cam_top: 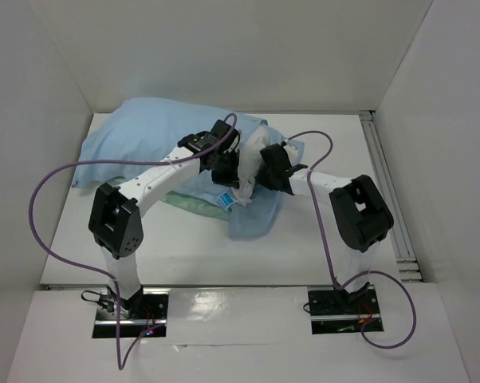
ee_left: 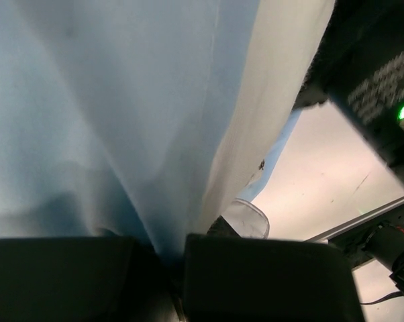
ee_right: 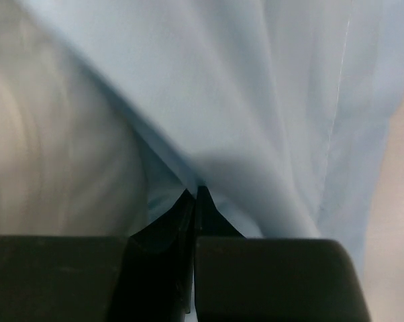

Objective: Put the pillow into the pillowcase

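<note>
1. The pillowcase point(cam_top: 144, 136) lies on the table point(cam_top: 184, 255) with its long axis running from the far left down to the centre. The far-left part looks plump, so most of the pillow point(cam_top: 241, 188) is probably already inside.
2. The mouth end is at the centre, bunched. A white pillow corner with a blue label point(cam_top: 226, 198) sticks out there, between the two grippers.
3. The left gripper point(cam_top: 226, 171) has its jaws narrow and pinches light-blue pillowcase cloth. In the left wrist view the fold runs straight into the fingers, with white pillow fabric just right of it.
4. The right gripper point(cam_top: 265, 171) has its fingers closed tip to tip. In the right wrist view blue cloth drapes just beyond the tips and the pillow is to the left. Whether any cloth is caught cannot be told.
5. Key relation: the exposed corner sits just near of both grippers, about equally close to each. The hem likely has to come near-right over the corner, along the long axis.
</note>
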